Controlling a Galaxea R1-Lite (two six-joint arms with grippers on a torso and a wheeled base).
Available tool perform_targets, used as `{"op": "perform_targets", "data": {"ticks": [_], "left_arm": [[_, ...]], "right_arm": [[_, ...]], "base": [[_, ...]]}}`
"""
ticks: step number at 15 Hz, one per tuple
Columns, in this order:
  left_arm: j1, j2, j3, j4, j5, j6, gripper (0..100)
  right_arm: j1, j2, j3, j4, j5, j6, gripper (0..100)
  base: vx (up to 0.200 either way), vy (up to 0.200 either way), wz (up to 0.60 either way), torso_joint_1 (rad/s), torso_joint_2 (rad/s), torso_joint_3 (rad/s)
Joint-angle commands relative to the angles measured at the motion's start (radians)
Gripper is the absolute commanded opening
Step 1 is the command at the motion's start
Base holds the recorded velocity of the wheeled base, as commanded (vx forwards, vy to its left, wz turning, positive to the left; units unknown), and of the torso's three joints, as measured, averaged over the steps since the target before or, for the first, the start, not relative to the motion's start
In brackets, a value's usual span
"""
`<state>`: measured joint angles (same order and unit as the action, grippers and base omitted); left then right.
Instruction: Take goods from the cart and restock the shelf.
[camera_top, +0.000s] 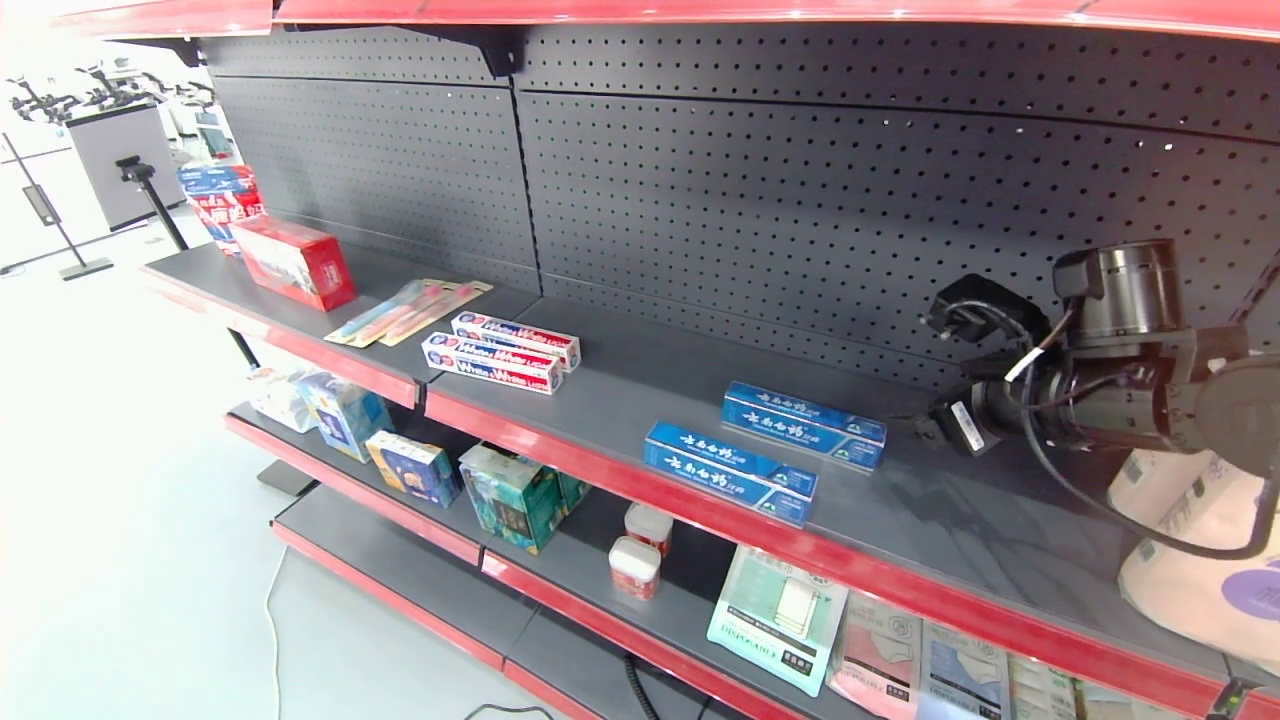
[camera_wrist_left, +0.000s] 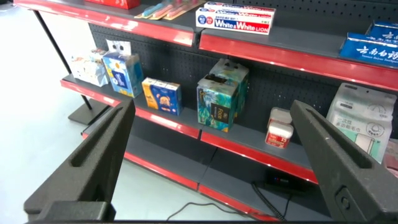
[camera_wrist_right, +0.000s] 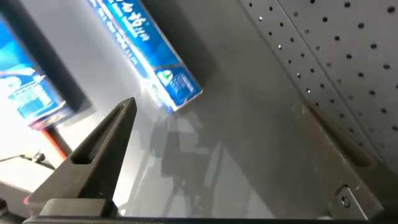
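The left gripper (camera_wrist_left: 212, 104) hangs low in front of the lower shelf (camera_wrist_left: 168, 121), its jaws wide apart with nothing between them, facing a row of small cartons and jars.

Along the upper shelf (camera_top: 650, 380) from the left end:
- A red box (camera_top: 295, 262) sits at the far left.
- Flat toothbrush packs (camera_top: 405, 310) lie beside it.
- Two white toothpaste boxes (camera_top: 500, 352) lie side by side.
- After a stretch of bare board, the front blue box (camera_top: 730, 470) lies along the red lip.
- The rear blue box (camera_top: 805, 425) lies just behind it and a little further right.

The right gripper (camera_wrist_right: 216, 106) is over the bare board to the right of these, between the rear blue box's end and the pegboard (camera_wrist_right: 336, 56). Its jaws are wide open and empty, and they touch neither box. A pale soft pack (camera_top: 1200, 540) stands at the far right, behind the right arm.

With both grippers empty and the right one beside the blue boxes, this looks like the gap between one placement and the next pick. The next move probably calls for drawing the right arm back and up, clear of the rear blue box so its end is not nudged askew. After that comes a turn toward the cart for another item. The open board on either side of the blue pair seems the natural spot for more stock.
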<state>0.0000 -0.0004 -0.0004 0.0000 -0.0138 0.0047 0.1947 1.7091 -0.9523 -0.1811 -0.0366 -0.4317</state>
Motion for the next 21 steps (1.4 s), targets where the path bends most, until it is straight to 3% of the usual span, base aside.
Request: {"op": "perform_targets", "data": {"ticks": [1, 4, 8, 9, 10, 12, 16, 19, 20, 21], "left_arm": [[0.000, 0.000, 0.000, 0.000, 0.000, 0.000, 100], [0.000, 0.000, 0.000, 0.000, 0.000, 0.000, 100], [0.000, 0.000, 0.000, 0.000, -0.002, 0.000, 100], [0.000, 0.000, 0.000, 0.000, 0.000, 0.000, 100], [0.000, 0.000, 0.000, 0.000, 0.000, 0.000, 100], [0.000, 0.000, 0.000, 0.000, 0.000, 0.000, 100], [0.000, 0.000, 0.000, 0.000, 0.000, 0.000, 100], [0.000, 0.000, 0.000, 0.000, 0.000, 0.000, 100], [0.000, 0.000, 0.000, 0.000, 0.000, 0.000, 100], [0.000, 0.000, 0.000, 0.000, 0.000, 0.000, 100]], "right_arm": [[0.002, -0.080, 0.055, -0.001, 0.001, 0.007, 100], [0.005, -0.275, 0.207, -0.071, 0.003, 0.073, 100], [-0.023, -0.661, 0.402, -0.067, 0.012, 0.091, 100], [-0.023, -0.671, 0.408, -0.067, 0.014, 0.091, 100], [-0.077, -0.858, 0.543, -0.069, 0.043, 0.083, 100], [-0.093, -1.030, 0.656, -0.067, 0.046, 0.094, 100], [-0.132, -1.315, 0.813, -0.063, 0.020, 0.238, 100], [-0.135, -1.620, 0.952, 0.071, 0.014, 0.243, 100], [-0.135, -1.620, 0.952, 0.071, 0.014, 0.243, 100], [-0.181, -1.636, 0.939, 0.140, -0.055, 0.263, 100]], "base": [[0.000, 0.000, 0.00, 0.000, 0.00, 0.000], [0.000, 0.000, 0.00, 0.000, 0.00, 0.000], [0.000, 0.000, 0.00, 0.000, 0.00, 0.000], [0.000, 0.000, 0.00, 0.000, 0.00, 0.000], [0.000, 0.000, 0.00, 0.000, 0.00, 0.000], [0.000, 0.000, 0.00, 0.000, 0.00, 0.000], [0.000, 0.000, 0.00, 0.000, 0.00, 0.000], [0.000, 0.000, 0.00, 0.000, 0.00, 0.000], [0.000, 0.000, 0.00, 0.000, 0.00, 0.000], [0.000, 0.000, 0.00, 0.000, 0.00, 0.000]]}}
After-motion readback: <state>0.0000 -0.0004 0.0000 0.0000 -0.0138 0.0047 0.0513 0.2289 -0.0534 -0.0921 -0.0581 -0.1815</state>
